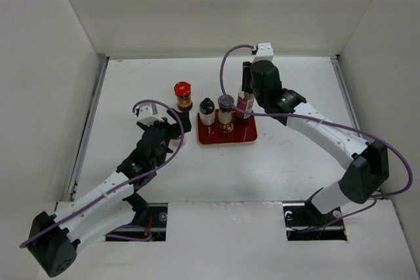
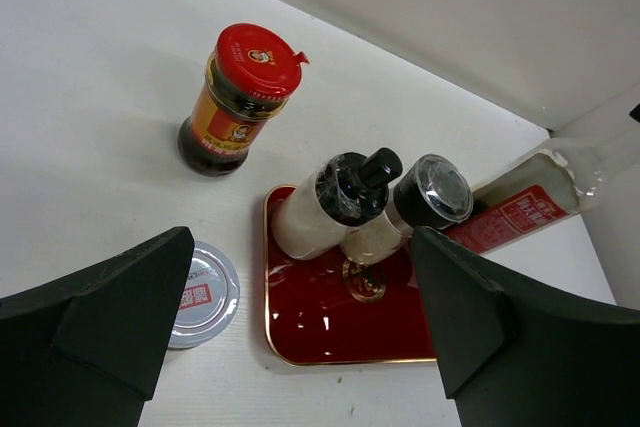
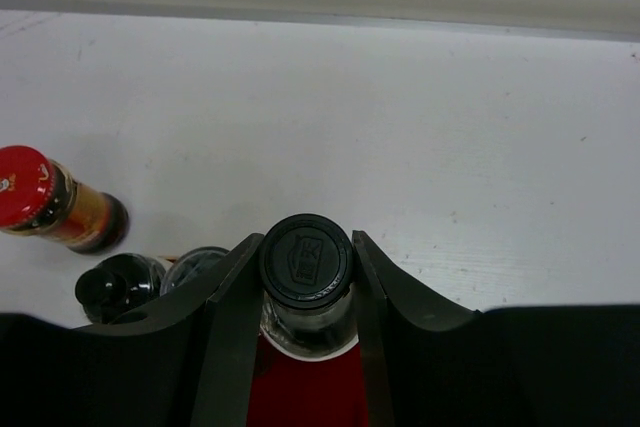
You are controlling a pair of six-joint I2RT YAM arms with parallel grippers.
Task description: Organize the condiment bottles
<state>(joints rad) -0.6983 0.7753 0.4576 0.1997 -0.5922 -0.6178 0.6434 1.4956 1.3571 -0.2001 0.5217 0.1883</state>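
**Bottle held at tray's right end, left fingers spread wide**

Top view: the red tray (image 1: 239, 138) lies mid-bench (image 1: 131, 83). On it stand the black-capped white bottle (image 1: 207, 111) at the left, the dark-capped amber shaker (image 1: 226, 111) just beside it, and the tall clear bottle (image 1: 245, 101) at the right end. The right fingers (image 1: 248, 75) sit over the top of that tall bottle. The red-lidded jar (image 1: 182, 95) stands on the bench off the tray's far left corner, apart from it. The left fingers (image 1: 172, 130) hang just beside the tray's left edge.

Left wrist view: the left fingers (image 2: 120, 307) are spread wide with nothing between them. The silver-lidded jar (image 2: 205, 290) stands on the bench just outside the tray (image 2: 310, 332), close beside the finger on the left of this view. The white bottle (image 2: 320, 209) and the shaker (image 2: 425, 197) stand touching on the tray. The tall bottle (image 2: 520, 215) with its red label is at the right, and the red-lidded jar (image 2: 235, 97) stands apart beyond.

Right wrist view: the right fingers (image 3: 235, 322) press in from both sides just below the tall bottle's black cap (image 3: 306, 259), closed on it. Red tray (image 3: 300, 392) shows beneath. Whether the bottle's base rests on the tray cannot be told.
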